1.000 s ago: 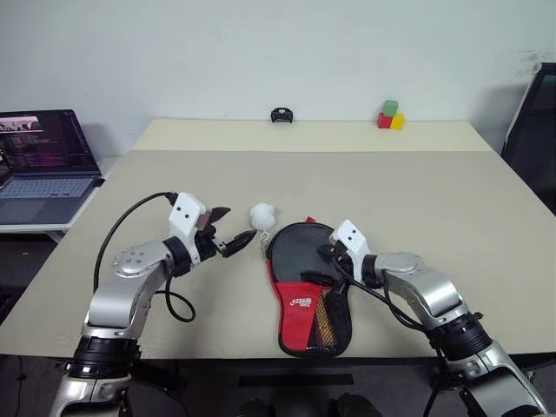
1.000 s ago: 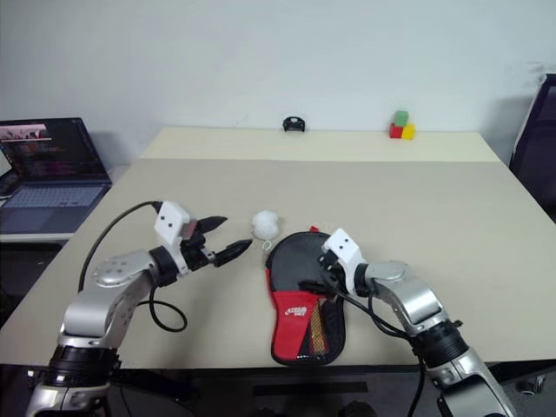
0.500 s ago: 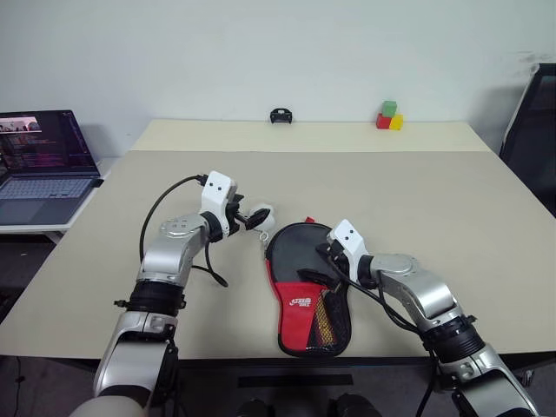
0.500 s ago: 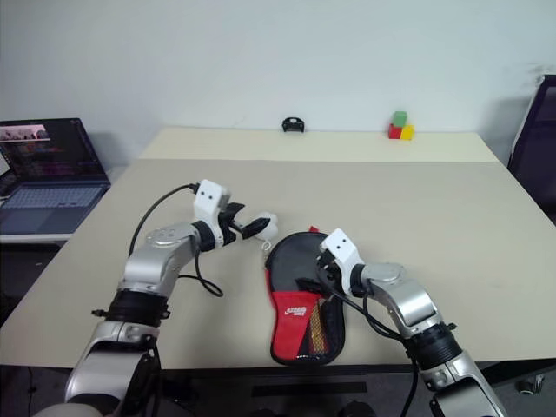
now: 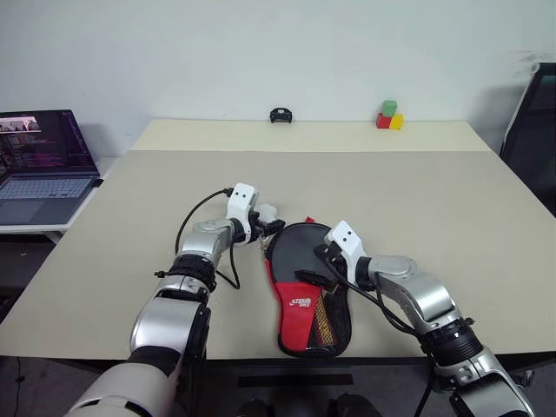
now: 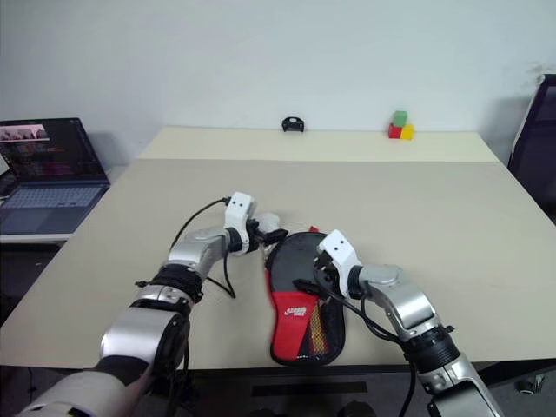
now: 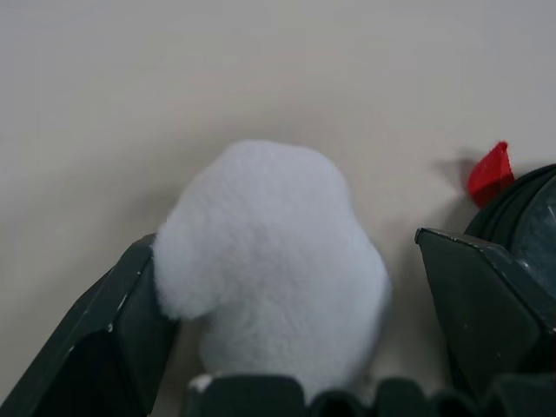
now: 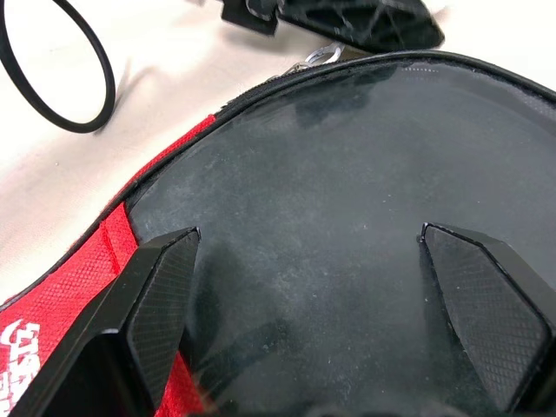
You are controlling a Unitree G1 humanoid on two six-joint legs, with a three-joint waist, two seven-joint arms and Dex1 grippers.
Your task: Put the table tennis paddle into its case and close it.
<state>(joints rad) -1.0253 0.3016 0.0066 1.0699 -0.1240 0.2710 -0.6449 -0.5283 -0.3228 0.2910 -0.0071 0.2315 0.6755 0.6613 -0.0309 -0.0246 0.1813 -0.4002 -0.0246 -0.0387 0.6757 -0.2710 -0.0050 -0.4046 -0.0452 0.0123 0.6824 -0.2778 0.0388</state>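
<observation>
- The case (image 5: 306, 287) lies flat near the front edge of the beige worktop (image 5: 434, 200), its round black end toward the far side and its red panel, white logo and mesh pocket toward the near edge.
- A smooth black round surface fills the case's wide end in the right wrist view; whether it is the table tennis paddle's rubber face or the case's own cover cannot be told, and no wooden handle can be made out.
- A small red tab (image 7: 489, 172) sticks out at the far rim of the case.
- A fluffy white pom-pom (image 7: 274, 261) lies on the worktop just left of the case's far end.
- The left pincer (image 5: 268, 228) is spread wide around the pom-pom; one finger (image 7: 104, 339) touches its side, while the other stands a little apart from it, so nothing is gripped.
- The right pincer (image 8: 330, 321) sits low over the black round end of the case, fingers wide apart with one on each side of that surface, clamping nothing.
- A black cable loop (image 8: 52, 65) lies on the worktop left of the case, by the left arm.
- At the far edge of the worktop sit a small black object (image 5: 280, 115) and, to the right, a cluster of green, red and yellow blocks (image 5: 389, 115).
- An open laptop (image 5: 43, 161) stands on a separate surface to the far left.
</observation>
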